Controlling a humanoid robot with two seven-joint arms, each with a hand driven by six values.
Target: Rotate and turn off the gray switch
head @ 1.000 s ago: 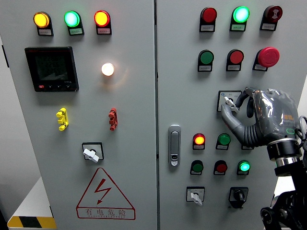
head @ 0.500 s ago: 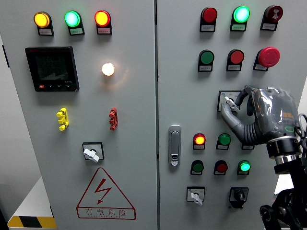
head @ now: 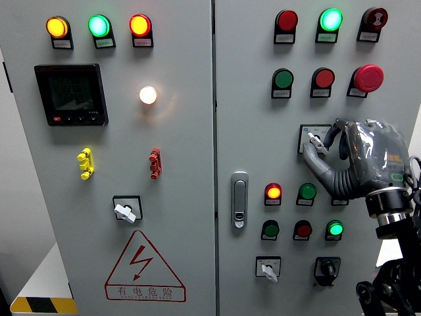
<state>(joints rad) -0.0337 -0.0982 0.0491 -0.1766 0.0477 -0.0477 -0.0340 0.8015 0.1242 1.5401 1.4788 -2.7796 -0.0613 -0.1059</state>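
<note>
the right hand (head: 358,161) fingers (head: 318,146) pinch the gray switch (head: 314,139); a lit red lamp (head: 273,192) sits just below them.

Red mushroom button (head: 368,77) protrudes just above right hand (head: 348,164).

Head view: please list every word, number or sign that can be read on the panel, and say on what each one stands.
"有电危险": on the red triangle warning sign with a lightning bolt, lower left door.
Small label plates under the lamps and buttons: too small to read.
Meter screen: dark, digits not legible.
Plate behind the gray switch, partly hidden by the right hand: blurred, unreadable.
</note>
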